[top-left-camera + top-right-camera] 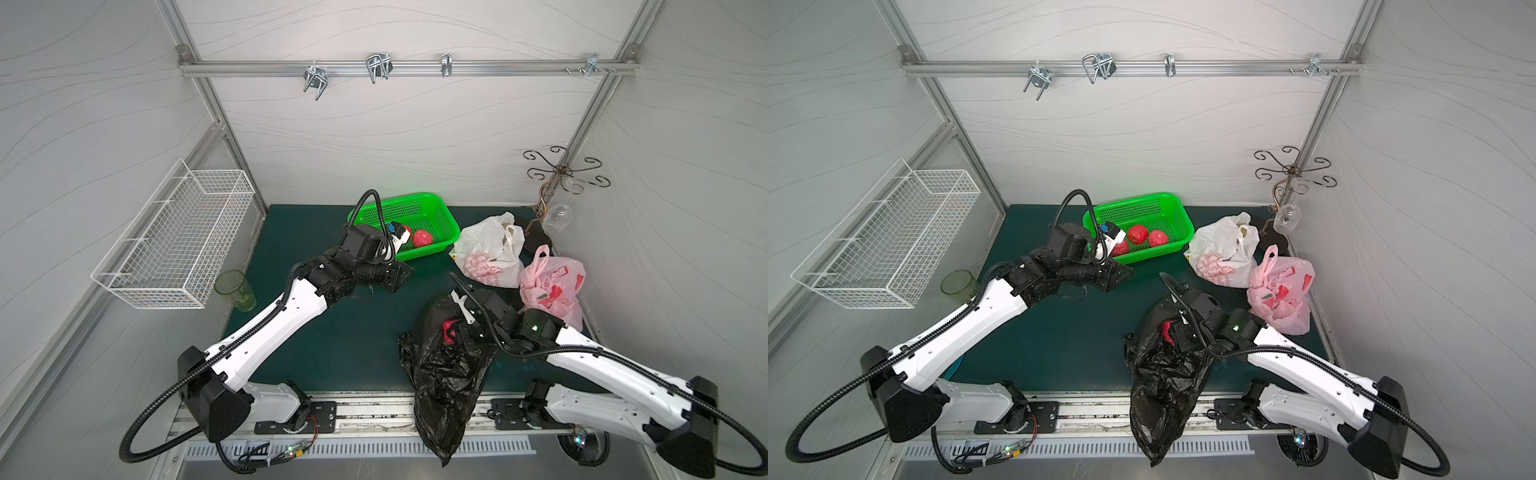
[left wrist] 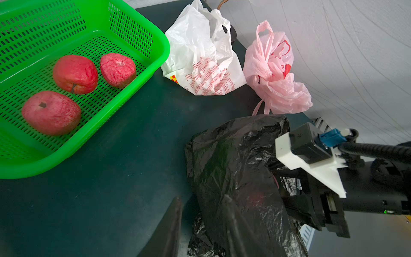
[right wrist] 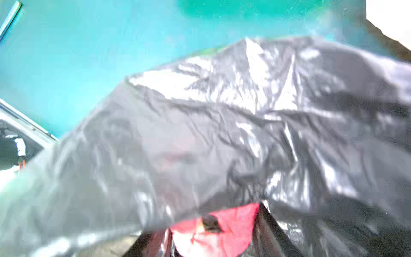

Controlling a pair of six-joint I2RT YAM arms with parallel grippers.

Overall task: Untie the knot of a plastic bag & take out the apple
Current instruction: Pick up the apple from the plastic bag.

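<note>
Seemingly the black bag [image 1: 440, 374] is lying untied. Inside its mouth the right gripper [image 3: 212, 242] is bracketing the red apple [image 3: 233, 222], though whether it has hold cannot be told. Beside the bag the left gripper [image 2: 203, 224] is hovering half-open and empty. Lifting out is not yet done.

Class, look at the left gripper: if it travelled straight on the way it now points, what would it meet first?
Most likely the black bag: the left gripper has its open tips at the bag's near edge. Depth is unclear, so it might skim past towards the white bag.
</note>
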